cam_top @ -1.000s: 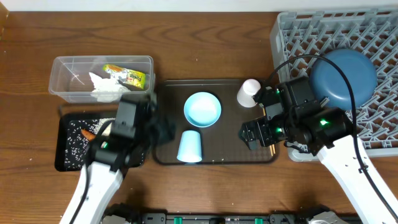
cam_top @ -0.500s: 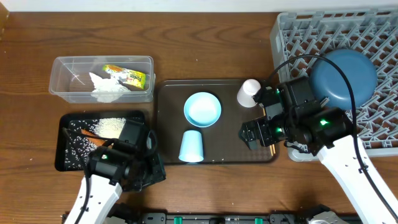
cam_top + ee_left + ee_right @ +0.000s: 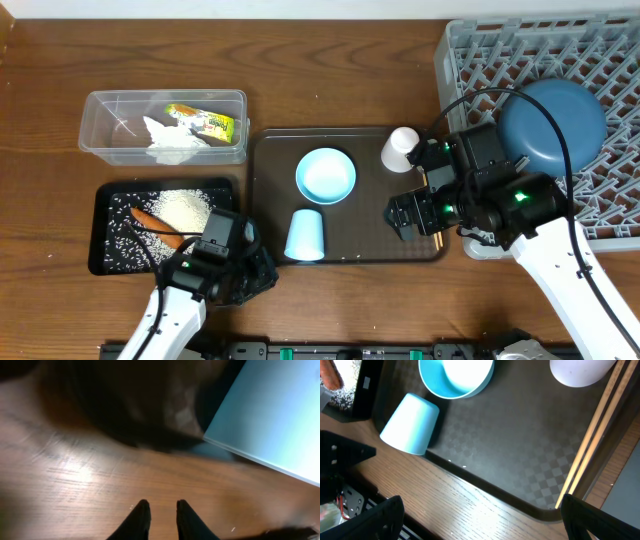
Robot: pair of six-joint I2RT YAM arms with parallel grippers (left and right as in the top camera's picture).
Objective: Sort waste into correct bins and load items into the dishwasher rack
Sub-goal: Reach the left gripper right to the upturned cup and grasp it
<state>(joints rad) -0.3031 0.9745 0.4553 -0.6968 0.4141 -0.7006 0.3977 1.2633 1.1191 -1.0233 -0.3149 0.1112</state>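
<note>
Pale-blue cup [image 3: 306, 236] is flopped on its side at the near edge of the brown serving tray [image 3: 380, 215]. Its long axis runs near-to-far, fatter end toward the near side. Chopsticks [image 3: 592, 440] lie side by side along the tray's right edge, also pointing near-far. Light-blue bowl [image 3: 325, 175] sits mouth-up just far of that cup, and the white cup [image 3: 401, 148] is at the tray's far right. Dark-blue bowl [image 3: 552, 125] is upside down in the grey rack [image 3: 470, 60] on the right.

Carrot piece [image 3: 152, 222] lies diagonally, far-left to near-right, by the rice [image 3: 185, 208] in the black tray [image 3: 105, 255]. Foil wrapper [image 3: 205, 122] lies roughly left-right in the clear tub [image 3: 100, 140] next to the tissue [image 3: 172, 140]. It's got print on it, but too small to read.

Left end effector [image 3: 161, 512] hangs over bare tabletop [image 3: 40, 60] by the serving tray's near-left corner, fingers almost together, just a sliver of gap, nothing in it. Right end effector [image 3: 490, 520] is spread wide over the serving tray, holding nothing.
</note>
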